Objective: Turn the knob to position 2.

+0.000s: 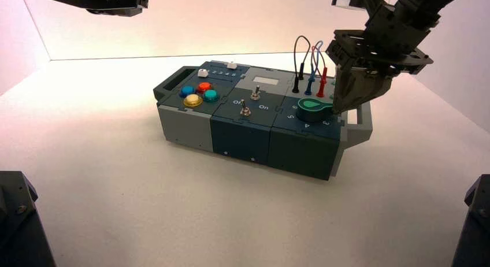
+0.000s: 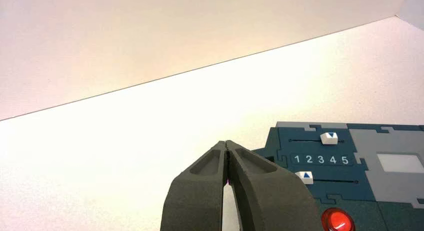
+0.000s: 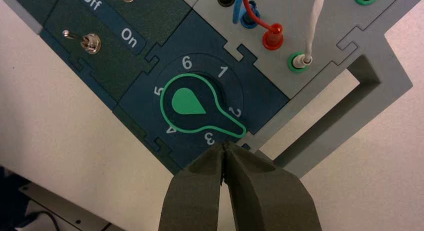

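Observation:
The knob (image 3: pixel 187 102) is a dark dial with a green teardrop top and a green-outlined lever, set in the dark blue block at the box's right end (image 1: pixel 312 107). In the right wrist view the lever's tip lies between the printed 2 (image 3: pixel 235 112) and 3 (image 3: pixel 209 138), touching the 2. My right gripper (image 3: pixel 225 147) is shut with nothing in it. Its tips sit just off the lever's end, beside the 3, and reach the knob's right side (image 1: pixel 341 108). My left gripper (image 2: pixel 226 143) is shut and parked high at the back left (image 1: pixel 98 1).
Two metal toggle switches (image 3: pixel 90 42) with Off and On lettering stand left of the knob. Behind it, plugs and wires (image 1: pixel 309 70) rise from the grey block. Coloured push buttons (image 1: pixel 198 93) and sliders (image 2: pixel 328 137) with a 1-5 row fill the box's left end. A grey handle (image 3: pixel 370 76) juts out at the right.

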{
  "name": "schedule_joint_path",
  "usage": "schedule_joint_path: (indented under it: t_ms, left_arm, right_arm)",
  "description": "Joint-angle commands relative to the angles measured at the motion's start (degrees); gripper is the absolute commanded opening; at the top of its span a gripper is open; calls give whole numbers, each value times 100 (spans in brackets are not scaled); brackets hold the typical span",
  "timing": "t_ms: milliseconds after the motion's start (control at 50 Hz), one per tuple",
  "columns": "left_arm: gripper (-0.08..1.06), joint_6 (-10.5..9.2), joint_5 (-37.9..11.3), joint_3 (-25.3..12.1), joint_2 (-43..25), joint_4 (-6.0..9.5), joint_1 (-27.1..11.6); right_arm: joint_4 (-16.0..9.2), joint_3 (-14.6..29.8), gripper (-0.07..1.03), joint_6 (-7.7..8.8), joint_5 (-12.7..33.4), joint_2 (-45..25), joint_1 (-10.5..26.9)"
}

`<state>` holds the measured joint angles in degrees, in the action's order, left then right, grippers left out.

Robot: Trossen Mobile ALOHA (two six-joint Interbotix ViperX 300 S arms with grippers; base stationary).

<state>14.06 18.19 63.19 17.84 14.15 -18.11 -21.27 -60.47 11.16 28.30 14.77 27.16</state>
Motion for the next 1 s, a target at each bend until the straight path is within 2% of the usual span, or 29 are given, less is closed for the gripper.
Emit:
schedule_joint_path:
  t_ms: [20, 1000]
  left_arm:
    - [-3, 0, 62, -70, 70, 0, 9]
    - [-3, -9, 62, -70, 79, 0, 9]
  right_arm:
    - [-9, 193, -2, -18, -35, -35, -35]
    - [53, 308, -2, -18, 18, -88, -44]
